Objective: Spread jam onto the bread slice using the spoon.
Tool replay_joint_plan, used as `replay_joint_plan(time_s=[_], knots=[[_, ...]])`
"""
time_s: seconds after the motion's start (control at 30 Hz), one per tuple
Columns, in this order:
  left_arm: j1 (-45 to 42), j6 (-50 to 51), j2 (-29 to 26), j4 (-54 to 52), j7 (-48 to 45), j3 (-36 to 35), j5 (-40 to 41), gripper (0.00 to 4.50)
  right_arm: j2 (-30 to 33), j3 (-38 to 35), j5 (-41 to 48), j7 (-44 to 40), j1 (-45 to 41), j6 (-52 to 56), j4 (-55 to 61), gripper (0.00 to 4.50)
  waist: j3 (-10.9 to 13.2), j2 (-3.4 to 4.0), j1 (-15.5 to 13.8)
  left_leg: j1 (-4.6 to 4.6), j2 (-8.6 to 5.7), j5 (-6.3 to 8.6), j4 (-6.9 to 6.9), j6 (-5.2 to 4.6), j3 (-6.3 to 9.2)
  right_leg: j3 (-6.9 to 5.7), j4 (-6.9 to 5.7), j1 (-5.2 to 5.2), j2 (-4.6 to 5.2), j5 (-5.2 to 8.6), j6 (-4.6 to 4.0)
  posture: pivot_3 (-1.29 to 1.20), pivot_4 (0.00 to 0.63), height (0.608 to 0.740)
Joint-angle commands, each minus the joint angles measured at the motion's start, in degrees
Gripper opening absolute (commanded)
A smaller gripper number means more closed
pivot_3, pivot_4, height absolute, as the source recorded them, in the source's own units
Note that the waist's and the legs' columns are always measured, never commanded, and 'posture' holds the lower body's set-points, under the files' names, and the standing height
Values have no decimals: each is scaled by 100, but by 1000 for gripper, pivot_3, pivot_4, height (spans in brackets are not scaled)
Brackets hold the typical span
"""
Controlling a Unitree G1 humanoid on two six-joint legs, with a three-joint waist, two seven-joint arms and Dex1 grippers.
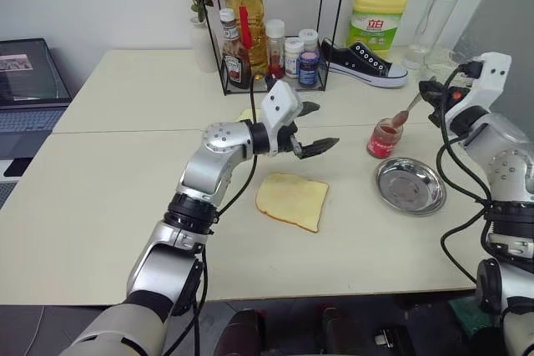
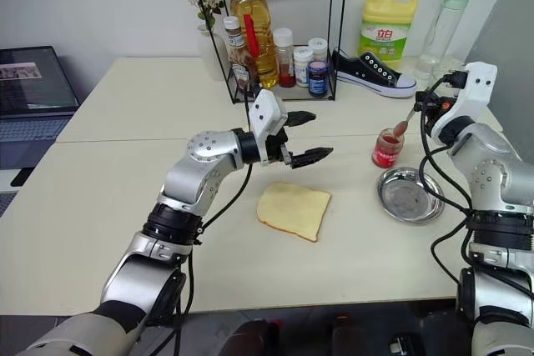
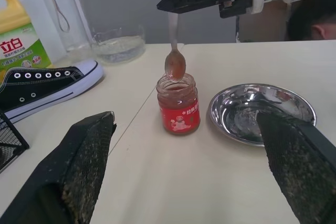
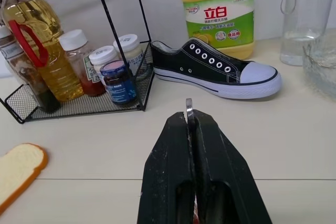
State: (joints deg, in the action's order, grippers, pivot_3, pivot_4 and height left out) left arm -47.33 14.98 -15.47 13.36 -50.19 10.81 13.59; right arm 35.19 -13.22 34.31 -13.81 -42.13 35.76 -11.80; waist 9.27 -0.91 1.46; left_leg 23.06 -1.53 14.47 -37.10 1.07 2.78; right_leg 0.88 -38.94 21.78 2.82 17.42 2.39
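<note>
Bread slice [image 1: 292,200] left of dish [image 1: 410,186], jar [image 1: 384,138] behind.

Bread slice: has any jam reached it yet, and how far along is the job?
Done: the right gripper is shut on the spoon, and its bowl carries red jam. In hand: the spoon's bowl hangs at the mouth of the open jam jar, beside the steel dish. Left: the bread slice looks bare, so carrying the jam over and spreading it remain. The left gripper is open above the table, beyond the slice.
</note>
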Motion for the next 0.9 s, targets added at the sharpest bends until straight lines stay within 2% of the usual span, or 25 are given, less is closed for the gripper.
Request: replay_joint_plan(time_s=[0.03, 0.53, 0.73, 0.9], knots=[[-8, 33, -27, -351, 78, -105, 1, 4500, 30, 24, -291, -271, -223, -258, -33, 25, 0, 0, 5, 0, 0, 0, 0, 0, 0, 0, 0, 0, 0, 0, 0, 0, 150, 740], [-16, 207, -13, -556, 144, -67, 6, 4500, -249, 648, -1543, -924, -179, -976, -528, 25, 0, 0, 14, -2, 3, 0, 1, 1, 0, 0, -1, 1, 0, 0, 0, 0, 150, 740], [35, 269, -16, -677, 158, -74, 25, 4500, -479, 434, -1431, -929, -169, -723, -520, 25, 0, 0, 16, -3, 3, -1, 1, 2, -1, 1, -1, 1, 12, 0, 0, 0, 150, 740], [12, 288, -20, -677, 154, -102, 35, 4500, -755, -177, -977, -670, -271, -236, -617, 25, 0, 0, 15, -3, 3, -1, 0, 2, 0, 0, -2, 1, 12, 0, 0, 0, 150, 740]])
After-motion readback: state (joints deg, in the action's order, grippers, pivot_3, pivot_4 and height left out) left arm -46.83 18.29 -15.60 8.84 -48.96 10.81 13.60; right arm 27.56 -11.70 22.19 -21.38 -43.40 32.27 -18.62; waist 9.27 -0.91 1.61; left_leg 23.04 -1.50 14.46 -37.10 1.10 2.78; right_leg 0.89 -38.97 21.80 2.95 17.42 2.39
